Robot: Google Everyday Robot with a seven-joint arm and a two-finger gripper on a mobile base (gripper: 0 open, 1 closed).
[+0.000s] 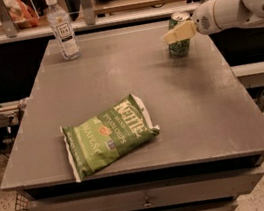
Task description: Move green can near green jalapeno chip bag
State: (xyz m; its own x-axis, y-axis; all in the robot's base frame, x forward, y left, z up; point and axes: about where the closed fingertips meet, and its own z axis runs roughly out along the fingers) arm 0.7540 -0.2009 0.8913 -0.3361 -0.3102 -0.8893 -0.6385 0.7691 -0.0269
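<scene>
The green can [180, 48] stands upright at the table's far right, near the right edge. My gripper [178, 32] reaches in from the right on a white arm and sits right at the can, crossing its upper half; I cannot tell whether it touches it. The green jalapeno chip bag [108, 137] lies flat near the table's front left, well apart from the can.
A clear water bottle [62, 28] stands at the far left of the grey table [172, 100]. A counter with rails and posts runs behind the table. Drawers sit below the table's front edge.
</scene>
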